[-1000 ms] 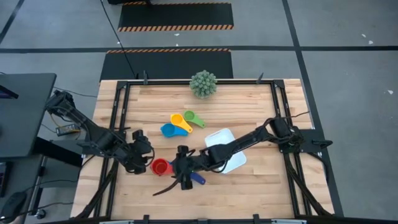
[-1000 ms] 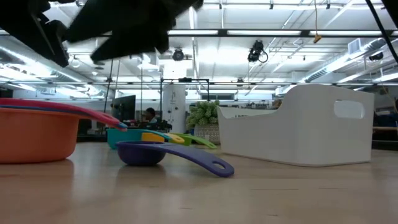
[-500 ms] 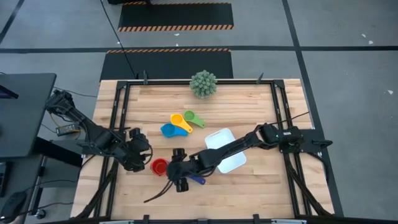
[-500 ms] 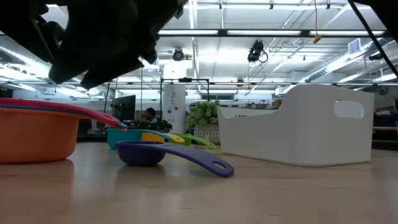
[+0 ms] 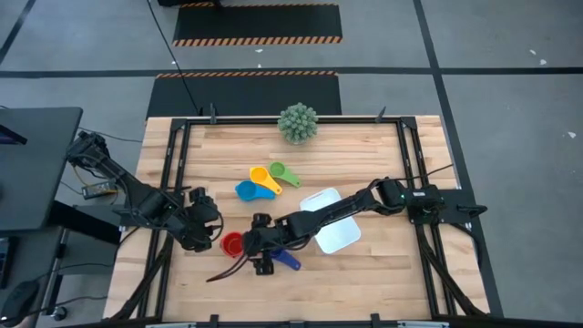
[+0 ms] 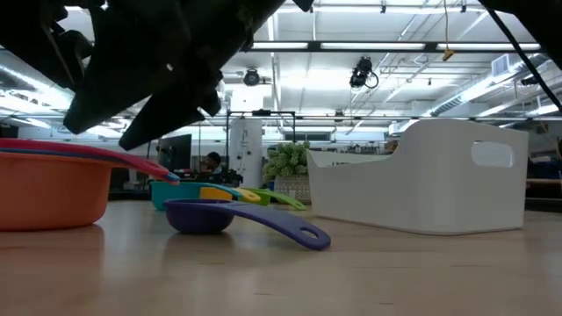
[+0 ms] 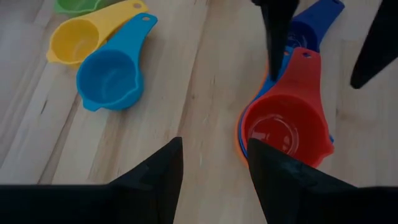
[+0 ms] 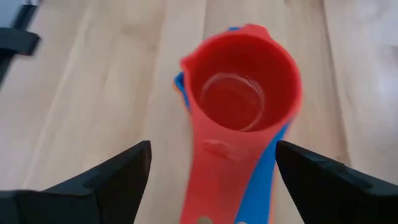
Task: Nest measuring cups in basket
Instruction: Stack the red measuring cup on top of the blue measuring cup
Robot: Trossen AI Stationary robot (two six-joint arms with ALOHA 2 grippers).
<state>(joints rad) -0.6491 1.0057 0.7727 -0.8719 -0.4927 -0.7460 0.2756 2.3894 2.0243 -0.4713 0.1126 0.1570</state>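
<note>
A stack of measuring cups with a red one on top (image 5: 234,244) rests on the table near its front left; blue and orange rims show under the red one (image 8: 239,81). My right gripper (image 8: 213,149) hovers open over it, one finger on each side of the stack's handles (image 8: 214,165), touching nothing. A dark blue cup (image 5: 288,261) lies beside it. Light blue (image 5: 246,189), yellow (image 5: 260,175) and green (image 5: 279,170) cups lie farther back. The white basket (image 5: 339,235) stands to the right. My left gripper (image 7: 214,146) waits open just left of the stack.
A green spiky ball plant (image 5: 298,121) stands at the far edge. The black frame rails (image 5: 173,173) run along the table's sides. Bare wood lies between the stack and the near edge. In the low view the dark blue cup (image 6: 200,215) sits in front of the basket (image 6: 430,175).
My right gripper has gone a little toward the table's left edge and down, and now reaches over the handles of the red-topped stack. The cups and the basket have not moved.
</note>
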